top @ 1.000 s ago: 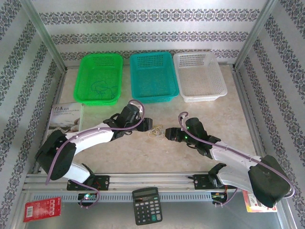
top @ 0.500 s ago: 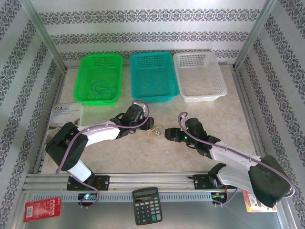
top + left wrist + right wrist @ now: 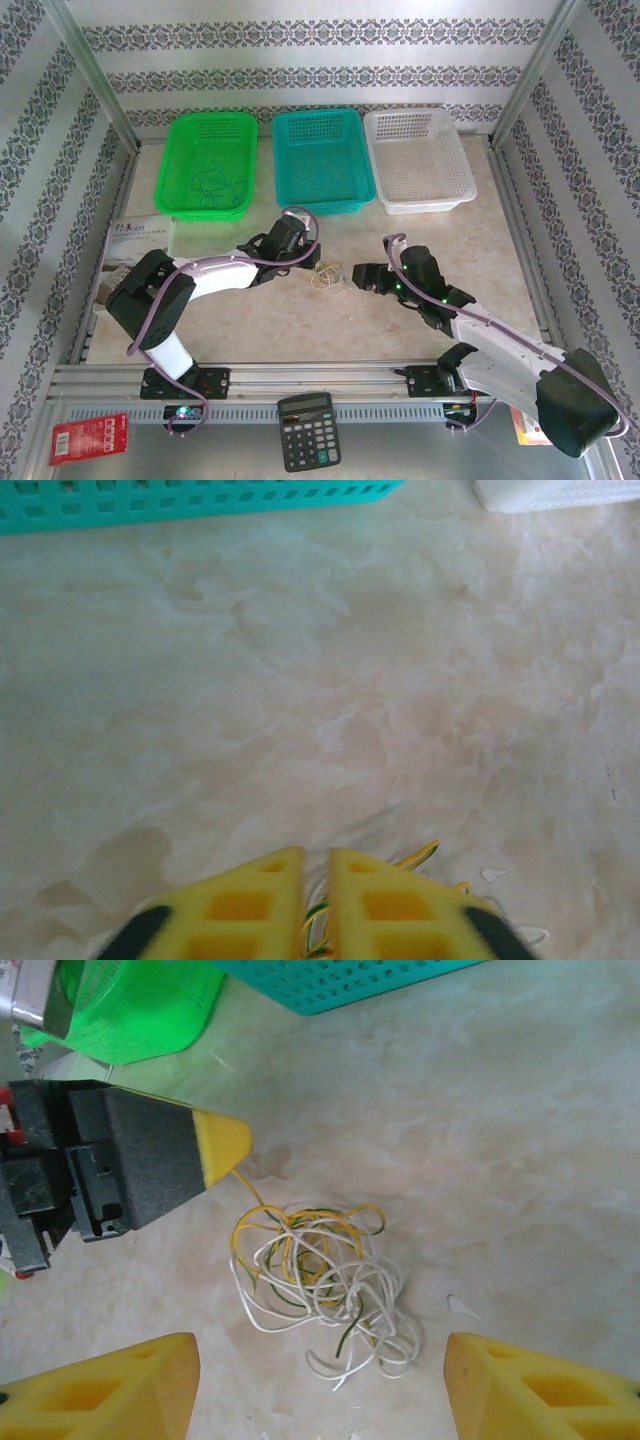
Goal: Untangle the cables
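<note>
Marble tabletop: rt wrist cam, unlike top, shows left pincer nipping cables.

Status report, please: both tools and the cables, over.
Left tool shut on a yellow strand. Right tool open, facing the cables, tangled on the table. Teal basket behind, apart.

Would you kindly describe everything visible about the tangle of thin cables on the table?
The cables form one loose clump of very thin, curly wire strands, yellow, whitish and dark green, lying on the pale marbled table near the teal basket. The loops are interlaced, not yet separated. The left gripper is shut on a yellow strand at the clump's edge.
</note>
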